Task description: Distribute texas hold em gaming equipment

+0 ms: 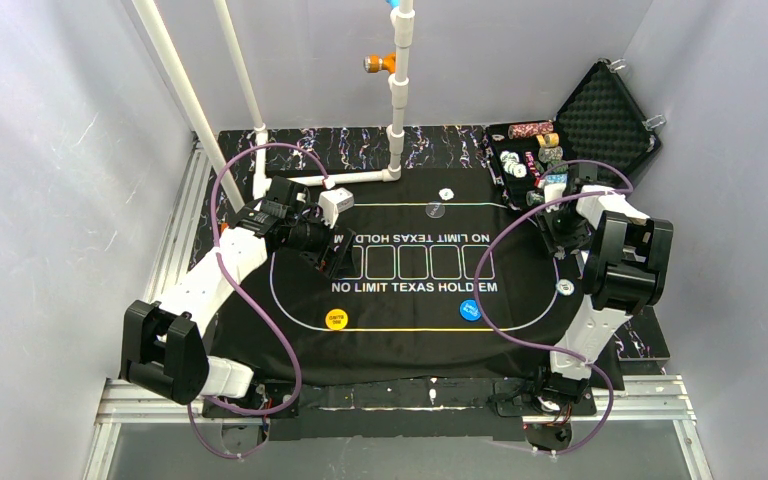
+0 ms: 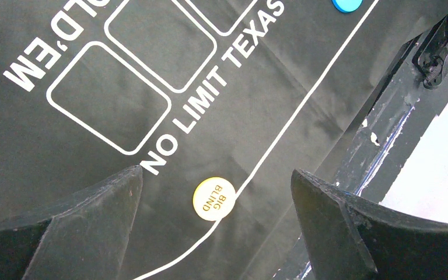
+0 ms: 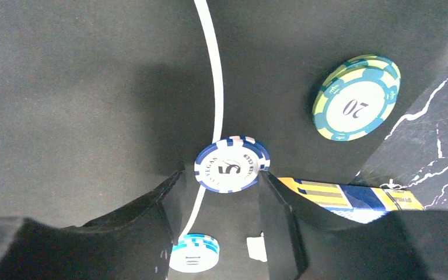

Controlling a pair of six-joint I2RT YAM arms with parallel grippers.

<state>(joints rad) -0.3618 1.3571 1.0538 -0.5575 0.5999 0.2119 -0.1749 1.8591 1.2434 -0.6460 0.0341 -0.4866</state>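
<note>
On the mat's near edge lie the yellow button and the blue button. Over the mat's left half hangs the left end effector, jaws wide, empty. At the mat's right border line, the right end effector brackets the 5 chip; whether it is clamped I cannot tell. The 20 chip lies beyond.

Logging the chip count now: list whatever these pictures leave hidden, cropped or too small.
Top view: stacked poker chips in the black foam-lined case too small to count.
Right wrist view: light-blue "10" chip partly behind the right fingers; yellow-and-blue striped object mostly hidden behind them, unidentifiable; grip on white-and-blue "5" chip unclear.
Left wrist view: blue round disc cut by top edge.
</note>
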